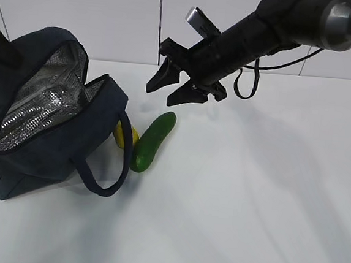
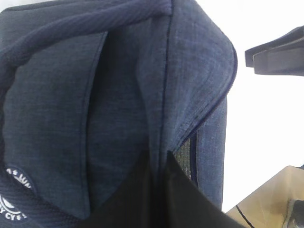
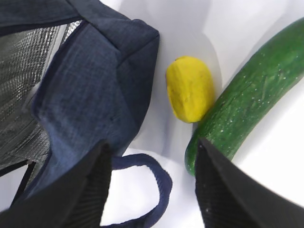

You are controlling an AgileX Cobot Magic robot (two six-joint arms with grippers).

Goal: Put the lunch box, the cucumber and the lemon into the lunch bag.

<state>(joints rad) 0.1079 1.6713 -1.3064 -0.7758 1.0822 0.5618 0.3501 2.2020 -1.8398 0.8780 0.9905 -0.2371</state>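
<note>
The dark navy lunch bag [image 1: 46, 138] lies at the left, unzipped, its silvery lining [image 1: 40, 101] showing. My left gripper [image 2: 161, 159] is shut on a fold of the bag's fabric [image 2: 118, 95] at its upper edge. The dark green cucumber [image 1: 153, 140] lies on the table just right of the bag. Between the two is the yellow lemon [image 1: 125, 134], touching the cucumber [image 3: 251, 99]. My right gripper [image 1: 160, 94] hangs open above the cucumber, empty; in its wrist view the lemon [image 3: 190, 88] lies just ahead of the fingers [image 3: 223, 190]. The lunch box is out of view.
A loop handle [image 1: 106, 181] of the bag lies on the white table [image 1: 249, 205] in front of the lemon. A black cable [image 1: 247, 82] dangles from the right arm. A white wall stands behind. A wooden surface [image 2: 266, 204] shows past the table edge.
</note>
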